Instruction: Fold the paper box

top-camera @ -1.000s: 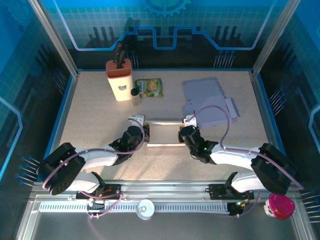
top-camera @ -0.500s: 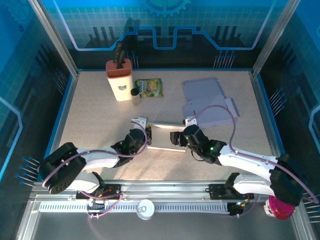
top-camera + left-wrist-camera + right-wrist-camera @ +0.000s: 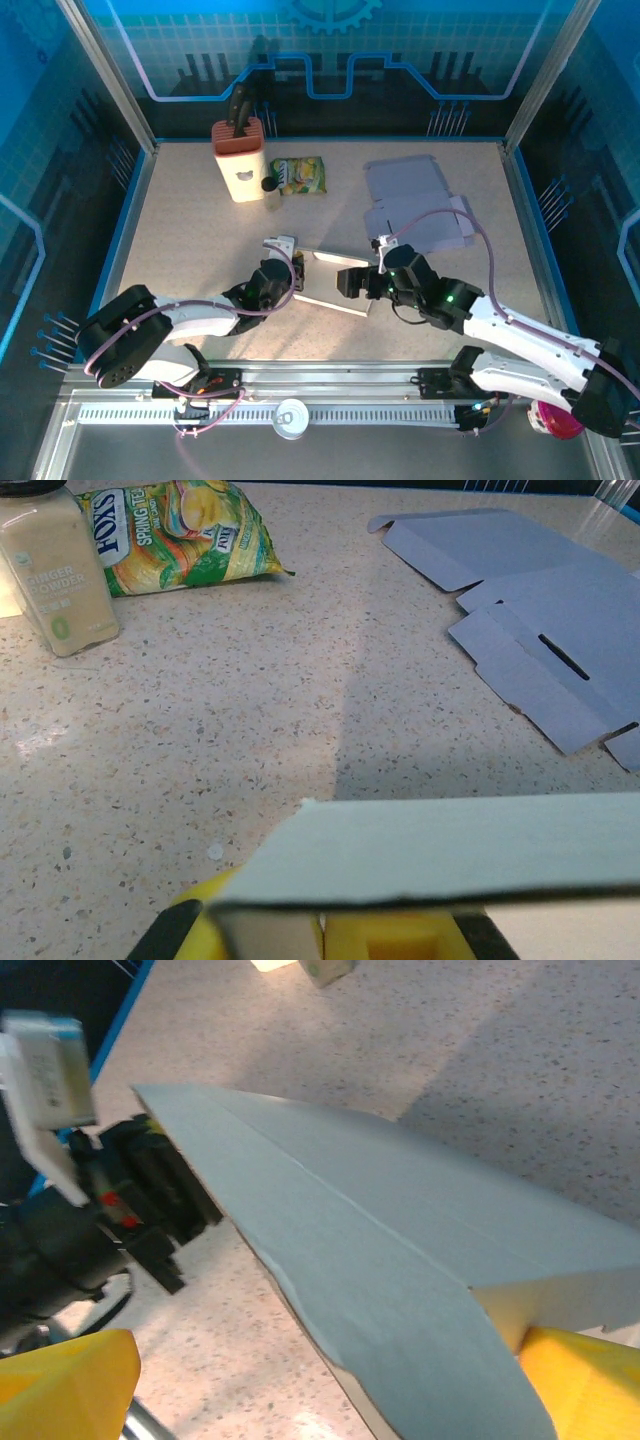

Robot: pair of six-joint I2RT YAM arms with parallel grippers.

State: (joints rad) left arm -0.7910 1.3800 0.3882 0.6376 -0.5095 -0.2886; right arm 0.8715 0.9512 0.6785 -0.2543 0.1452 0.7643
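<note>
Paper box (image 3: 330, 279) clamped by left gripper (image 3: 297, 275), right gripper (image 3: 352, 283) spread wide around it

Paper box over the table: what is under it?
Below the paper box, speckled table shows, and a yellow finger of the right hand at its corner. The rest is covered.

The paper box (image 3: 380, 1250), a grey-blue folded panel with one long crease, slants across the speckled table (image 3: 300, 1050). The right gripper (image 3: 325, 1385) is spread wide. One yellow finger (image 3: 60, 1380) stands well left of the box, and the other touches the box's lower right corner. The dark left gripper (image 3: 170, 1205) sits against the box's left edge. The left arm's white wrist camera is just left of the box's far tip. A shadow darkens the table above the box's right end.
</note>
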